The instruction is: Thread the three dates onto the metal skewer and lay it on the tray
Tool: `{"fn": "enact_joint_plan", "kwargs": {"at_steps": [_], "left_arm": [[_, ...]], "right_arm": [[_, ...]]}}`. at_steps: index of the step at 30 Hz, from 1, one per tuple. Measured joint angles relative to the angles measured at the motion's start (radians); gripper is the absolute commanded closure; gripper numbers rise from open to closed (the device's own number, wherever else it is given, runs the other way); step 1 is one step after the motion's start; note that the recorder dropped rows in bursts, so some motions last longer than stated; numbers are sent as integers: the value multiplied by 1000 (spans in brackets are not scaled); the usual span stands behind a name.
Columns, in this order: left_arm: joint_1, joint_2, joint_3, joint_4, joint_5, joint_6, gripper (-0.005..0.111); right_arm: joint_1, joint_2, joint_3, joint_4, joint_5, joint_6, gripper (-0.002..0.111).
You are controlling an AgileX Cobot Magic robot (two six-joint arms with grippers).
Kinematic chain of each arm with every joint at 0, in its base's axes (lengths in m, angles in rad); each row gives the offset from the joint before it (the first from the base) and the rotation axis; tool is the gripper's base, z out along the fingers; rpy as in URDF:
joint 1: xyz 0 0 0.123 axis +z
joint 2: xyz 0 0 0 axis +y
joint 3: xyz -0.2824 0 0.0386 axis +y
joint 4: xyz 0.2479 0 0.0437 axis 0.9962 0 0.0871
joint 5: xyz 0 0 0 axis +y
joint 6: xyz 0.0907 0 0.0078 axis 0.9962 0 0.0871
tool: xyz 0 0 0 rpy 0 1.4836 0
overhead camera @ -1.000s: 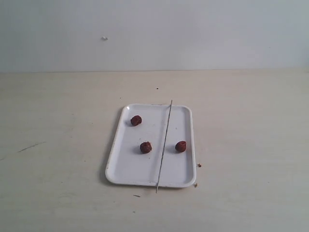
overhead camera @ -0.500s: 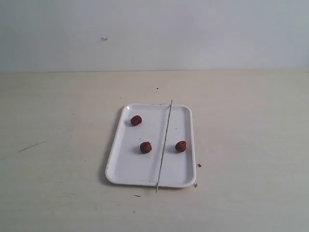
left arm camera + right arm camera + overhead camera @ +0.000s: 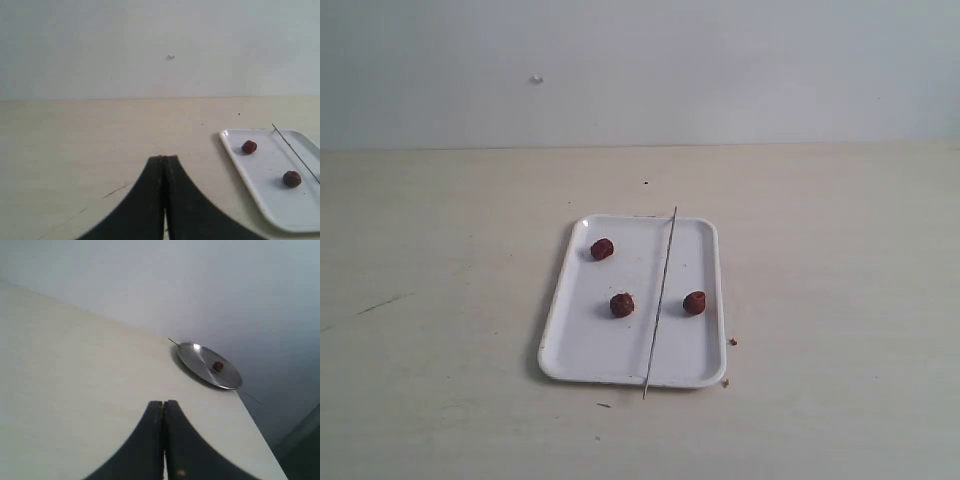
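A white tray (image 3: 582, 352) lies mid-table in the exterior view. On it rest three dates: one at the far left (image 3: 602, 249), one in the middle (image 3: 622, 305), one at the right (image 3: 694, 302). The metal skewer (image 3: 660, 300) lies lengthwise across the tray, its ends past both short rims. Neither arm shows in the exterior view. My left gripper (image 3: 163, 158) is shut and empty, over bare table beside the tray (image 3: 250, 180), with two dates (image 3: 249, 147) (image 3: 292, 178) in its view. My right gripper (image 3: 163, 402) is shut and empty, far from the tray (image 3: 200, 365).
Tiny brown crumbs (image 3: 731, 342) (image 3: 725, 381) lie on the table by the tray's near right corner. A dark speck (image 3: 645, 183) sits beyond the tray, and a thin dark scratch (image 3: 382, 303) marks the table at the left. A pale wall stands behind.
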State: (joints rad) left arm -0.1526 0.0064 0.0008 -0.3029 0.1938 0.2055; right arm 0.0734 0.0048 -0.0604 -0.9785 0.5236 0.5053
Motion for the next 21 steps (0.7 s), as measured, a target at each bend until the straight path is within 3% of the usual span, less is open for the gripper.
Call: {"fn": "enact_joint_plan", "kwargs": {"at_steps": [4, 8, 18, 21], "left_arm": [[0, 0, 0, 0, 0, 0, 107], [0, 0, 0, 0, 0, 0, 107], [0, 0, 0, 0, 0, 0, 107], [0, 0, 0, 0, 0, 0, 107]], "right_arm": [[0, 0, 0, -60, -22, 0, 108], [0, 0, 0, -141, -177, -2, 108], [0, 0, 0, -164, -974, 20, 108], [0, 0, 0, -54, -1104, 325, 108]]}}
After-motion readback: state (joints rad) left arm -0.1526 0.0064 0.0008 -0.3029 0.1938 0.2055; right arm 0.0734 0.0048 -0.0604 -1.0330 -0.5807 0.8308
